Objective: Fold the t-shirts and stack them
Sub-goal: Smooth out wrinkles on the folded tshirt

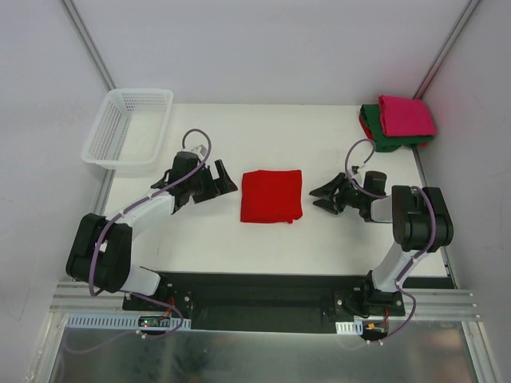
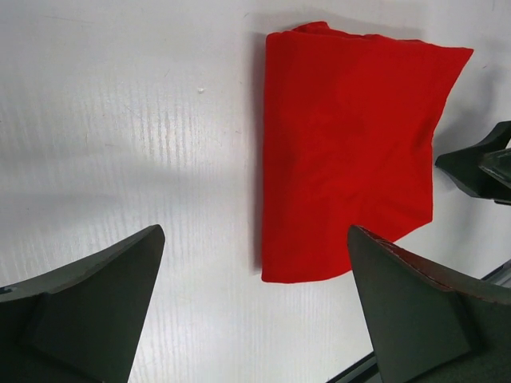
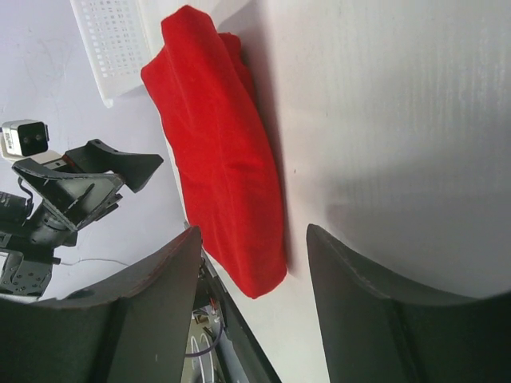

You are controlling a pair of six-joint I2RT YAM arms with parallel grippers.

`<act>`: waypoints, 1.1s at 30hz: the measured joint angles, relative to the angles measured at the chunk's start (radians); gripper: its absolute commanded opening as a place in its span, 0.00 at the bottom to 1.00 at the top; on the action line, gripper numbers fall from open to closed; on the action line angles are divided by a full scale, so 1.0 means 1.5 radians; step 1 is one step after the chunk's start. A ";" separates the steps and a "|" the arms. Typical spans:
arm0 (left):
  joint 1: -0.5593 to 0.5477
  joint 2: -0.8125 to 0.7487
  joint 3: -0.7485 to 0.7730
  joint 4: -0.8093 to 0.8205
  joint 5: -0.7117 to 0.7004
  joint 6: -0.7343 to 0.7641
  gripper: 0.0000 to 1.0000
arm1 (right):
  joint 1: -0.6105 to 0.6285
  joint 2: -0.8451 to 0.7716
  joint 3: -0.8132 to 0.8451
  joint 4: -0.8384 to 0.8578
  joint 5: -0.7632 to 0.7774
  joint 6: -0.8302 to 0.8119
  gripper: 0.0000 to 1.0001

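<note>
I have the red t-shirt [image 1: 271, 195] lying folded flat on the table [image 1: 319, 247], directly between my two grippers. It sits straight ahead of the left gripper [image 1: 220, 188] and just beyond its tips, and the same goes for the right gripper [image 1: 314, 200] from the other side. The two face each other across the cloth. Neither touches it, and neither is clearly nearer.

From above the fold looks close to square, a little longer along the line running from one gripper to the other. Each gripper therefore faces a short edge. In the right wrist view that edge looks thick and rounded, so I judge it would take a pinch well.

The left fingers [image 2: 104, 295] stand spread wide with only bare table and the shirt's edge between them. The right jaws also stand apart with nothing in them, though less widely.

The magenta-pink t-shirt [image 1: 406, 116] rests on the dark green t-shirt [image 1: 374, 134] behind the right gripper, off past its wrist toward the far corner. That pile is well away from the left gripper, so I reckon the right arm is better placed to carry the red one over.

Both arms are folded low, elbows out to their own sides, forearms angled inward and wrists pitched down at the cloth. The white basket [image 1: 128, 128] sits beyond the left gripper, outward from it
</note>
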 measured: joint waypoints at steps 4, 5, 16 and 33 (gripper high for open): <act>0.000 0.025 0.001 0.006 0.004 0.000 0.99 | 0.001 0.011 0.000 0.009 0.000 0.000 0.59; 0.000 0.033 0.002 0.007 0.005 0.000 0.99 | 0.001 0.014 0.000 0.010 0.000 0.000 0.59; 0.000 0.120 0.030 0.022 0.032 0.002 0.99 | 0.021 0.037 0.013 0.017 0.003 -0.003 0.59; 0.000 0.182 0.068 0.037 0.038 0.014 0.90 | 0.084 0.070 0.084 -0.020 0.029 -0.036 0.59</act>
